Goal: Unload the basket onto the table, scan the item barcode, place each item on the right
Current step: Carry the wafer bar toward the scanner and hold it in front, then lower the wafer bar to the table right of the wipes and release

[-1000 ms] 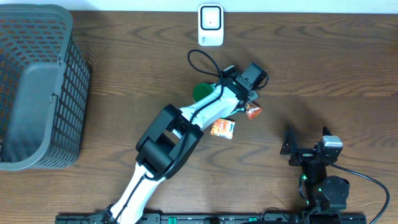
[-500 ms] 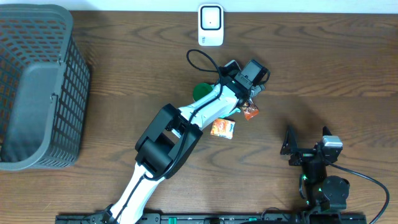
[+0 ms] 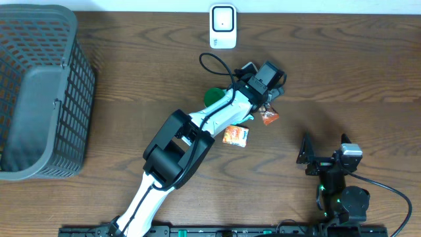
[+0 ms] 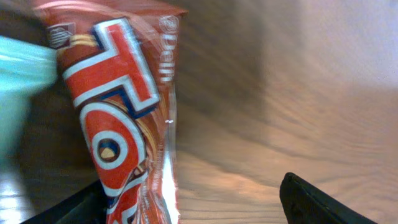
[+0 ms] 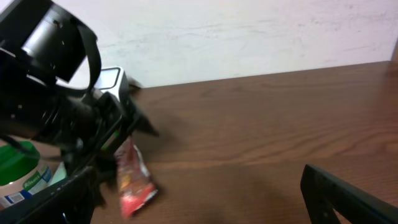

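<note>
- Brown wooden table (image 3: 342,72), grain running left to right; a pale wall lies behind its far edge.
- Grey plastic mesh basket (image 3: 39,99) at the far left, well apart from everything else.
- White-and-black left arm (image 3: 177,141) stretched from the near edge up to mid-table. The left gripper (image 4: 189,193) hangs over the table, its jaws spread wide. They clamp nothing.
- Black right arm (image 3: 339,191) folded at the near right corner. The right gripper (image 5: 196,186) is spread fully, with only bare table between its fingers.
- White box-shaped scanner with a dark window (image 3: 223,26) stands at the far edge, centre, well apart from the left gripper.
- White jar with a green lid (image 3: 212,97) sits just left of the left arm and is partly hidden by it.
- Red foil snack packet with white lettering (image 3: 267,117) is on the table just beneath the left gripper. In the left wrist view it sits against the left-hand finger, with a broad gap to the other finger. No barcode is legible on the face that shows.
- Small orange packet (image 3: 235,135) lies flat on the table near the red packet, just beside the left arm.
</note>
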Controlling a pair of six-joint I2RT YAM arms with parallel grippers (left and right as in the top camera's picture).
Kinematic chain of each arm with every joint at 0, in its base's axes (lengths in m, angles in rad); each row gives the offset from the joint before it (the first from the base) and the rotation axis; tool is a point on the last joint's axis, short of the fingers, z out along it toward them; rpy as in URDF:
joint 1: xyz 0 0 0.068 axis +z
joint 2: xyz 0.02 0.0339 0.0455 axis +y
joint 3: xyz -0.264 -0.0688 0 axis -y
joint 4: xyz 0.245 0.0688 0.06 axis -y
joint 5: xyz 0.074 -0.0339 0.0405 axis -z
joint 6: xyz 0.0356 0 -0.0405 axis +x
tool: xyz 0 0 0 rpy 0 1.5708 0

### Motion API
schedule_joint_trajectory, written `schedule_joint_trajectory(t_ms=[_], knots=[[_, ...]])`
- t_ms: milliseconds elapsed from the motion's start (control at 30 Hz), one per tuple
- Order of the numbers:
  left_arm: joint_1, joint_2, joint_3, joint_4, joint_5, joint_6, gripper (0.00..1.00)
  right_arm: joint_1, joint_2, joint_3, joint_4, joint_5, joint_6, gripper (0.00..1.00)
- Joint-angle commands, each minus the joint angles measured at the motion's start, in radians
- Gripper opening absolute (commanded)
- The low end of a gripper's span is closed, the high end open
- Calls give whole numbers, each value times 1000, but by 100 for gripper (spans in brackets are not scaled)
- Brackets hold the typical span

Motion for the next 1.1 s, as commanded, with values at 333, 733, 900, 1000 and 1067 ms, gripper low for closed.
schedule_joint_trajectory(t_ms=[333, 733, 900, 1000, 1067], knots=[[8, 3, 10, 221, 76, -198, 98, -2, -5, -1, -5, 5, 10, 99], [84, -151, 53, 42, 44, 541, 98, -2, -5, -1, -5, 5, 10, 99], [95, -230, 53, -100, 48, 815, 98, -2, -5, -1, -5, 5, 10, 99], [95, -227, 51, -117, 176, 859, 91, -2, -5, -1, -5, 5, 10, 99], [95, -226, 51, -116, 210, 861, 65, -2, -5, -1, -5, 5, 10, 99]])
